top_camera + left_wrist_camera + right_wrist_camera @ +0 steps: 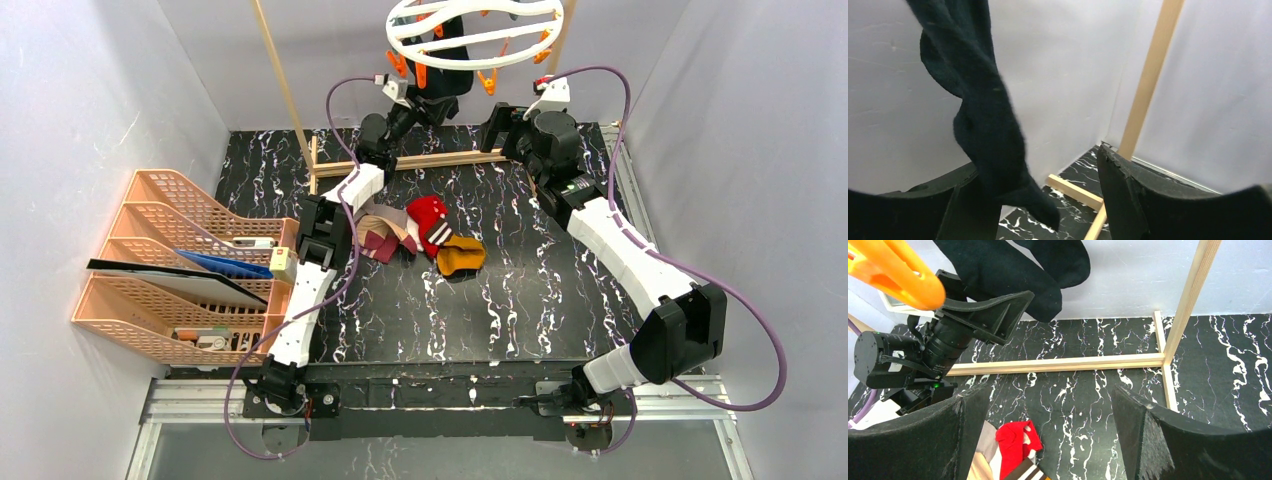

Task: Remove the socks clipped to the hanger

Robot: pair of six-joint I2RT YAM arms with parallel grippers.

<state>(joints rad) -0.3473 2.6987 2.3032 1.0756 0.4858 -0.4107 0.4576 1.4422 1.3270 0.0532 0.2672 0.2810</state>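
Observation:
The white ring hanger (470,30) hangs at the top centre with orange clothespins (421,72). A black sock (447,75) hangs clipped under it; it also shows in the left wrist view (983,115) and the right wrist view (1008,280). My left gripper (408,100) is open. In its wrist view (1040,165) the sock's toe dangles between the fingers, close to the left finger (923,210). My right gripper (500,125) is open and empty (1048,395), right of the sock. Red (428,215), mustard (462,257) and beige-maroon socks (385,238) lie on the table.
The wooden rack frame has a post (285,80) at the left, another post (1190,295) at the right, and a base bar (440,160) across the marbled table. Orange stacked trays (180,260) stand at the left. White walls enclose the back and sides.

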